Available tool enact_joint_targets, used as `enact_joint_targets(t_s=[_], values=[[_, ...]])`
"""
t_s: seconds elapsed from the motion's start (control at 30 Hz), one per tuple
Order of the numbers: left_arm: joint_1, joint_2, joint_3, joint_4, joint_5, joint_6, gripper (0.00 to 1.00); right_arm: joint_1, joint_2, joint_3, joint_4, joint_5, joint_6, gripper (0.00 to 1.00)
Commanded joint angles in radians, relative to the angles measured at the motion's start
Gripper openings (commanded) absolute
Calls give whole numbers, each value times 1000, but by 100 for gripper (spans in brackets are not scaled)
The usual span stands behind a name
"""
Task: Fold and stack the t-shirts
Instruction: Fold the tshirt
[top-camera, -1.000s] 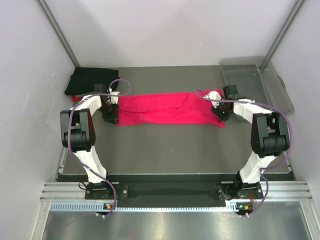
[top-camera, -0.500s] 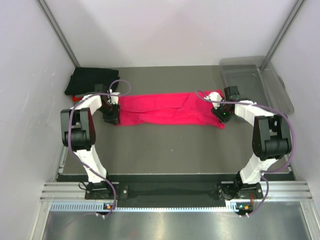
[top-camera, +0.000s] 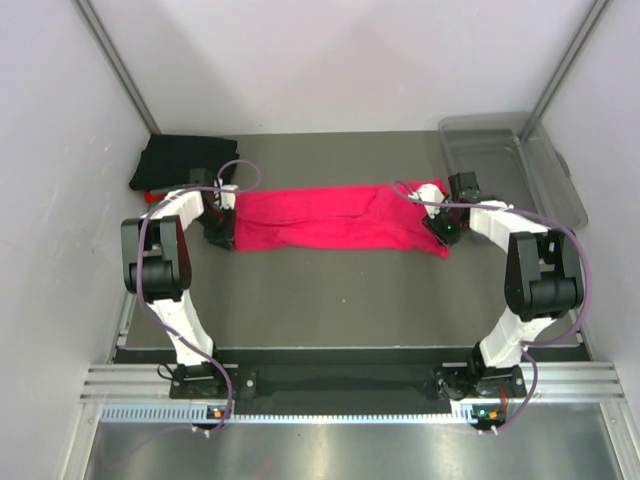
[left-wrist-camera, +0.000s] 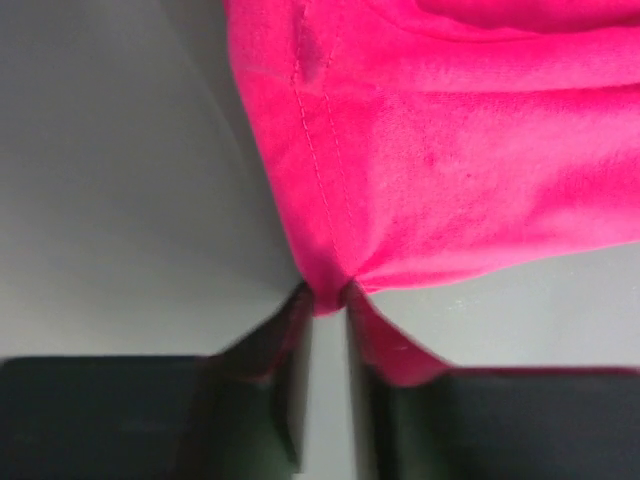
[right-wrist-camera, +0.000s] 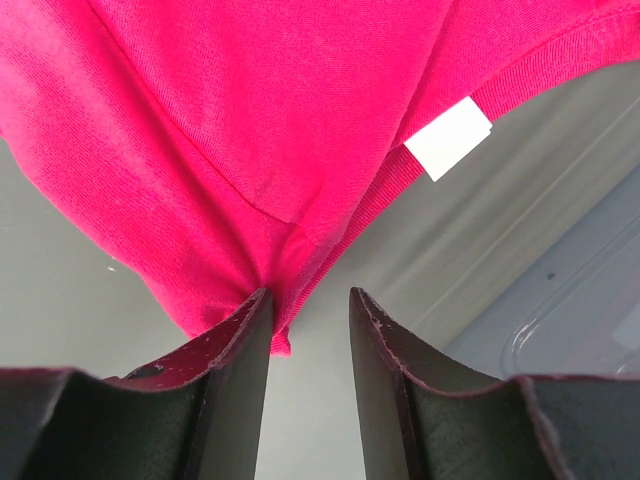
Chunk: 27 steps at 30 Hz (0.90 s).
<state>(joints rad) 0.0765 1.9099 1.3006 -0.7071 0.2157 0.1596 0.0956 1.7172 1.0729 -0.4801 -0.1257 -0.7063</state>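
A bright pinkish-red t-shirt (top-camera: 330, 218) lies folded into a long band across the middle of the table. My left gripper (top-camera: 220, 232) is at its left end. In the left wrist view the gripper (left-wrist-camera: 325, 300) is shut, pinching the shirt's hem corner (left-wrist-camera: 420, 170). My right gripper (top-camera: 442, 232) is at the shirt's right end. In the right wrist view it (right-wrist-camera: 310, 300) is open, with the shirt's collar edge (right-wrist-camera: 200, 150) against the left finger. The white neck label (right-wrist-camera: 448, 138) shows. A folded black t-shirt (top-camera: 185, 158) lies at the back left, with a bit of red (top-camera: 150, 195) under it.
A clear plastic bin (top-camera: 510, 160) stands at the back right, close to my right gripper; its corner shows in the right wrist view (right-wrist-camera: 590, 300). Grey walls close in the table on the left, back and right.
My left gripper has closed further on the shirt's corner. My right arm has barely moved.
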Motion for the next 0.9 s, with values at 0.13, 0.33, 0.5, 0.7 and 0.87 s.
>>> enact_joint_targets(t_s=[0.13,0.33,0.5,0.7,0.87], values=[[8,0,-21,-32,8,31,0,-17,-51,-10,-12,-12,-15,37],[20,-130,-76,-55,-61,84,0,-19,-51,-19,-31,-25,-76,37],[42,-193,-142,-68,-107,116,0,-19,-31,5,-22,-14,-71,37],[52,-267,-195,-65,-134,129,0,-30,-80,76,-116,-129,-36,40],[52,-285,-205,-55,-153,141,0,-69,-57,189,-386,-421,-56,46]])
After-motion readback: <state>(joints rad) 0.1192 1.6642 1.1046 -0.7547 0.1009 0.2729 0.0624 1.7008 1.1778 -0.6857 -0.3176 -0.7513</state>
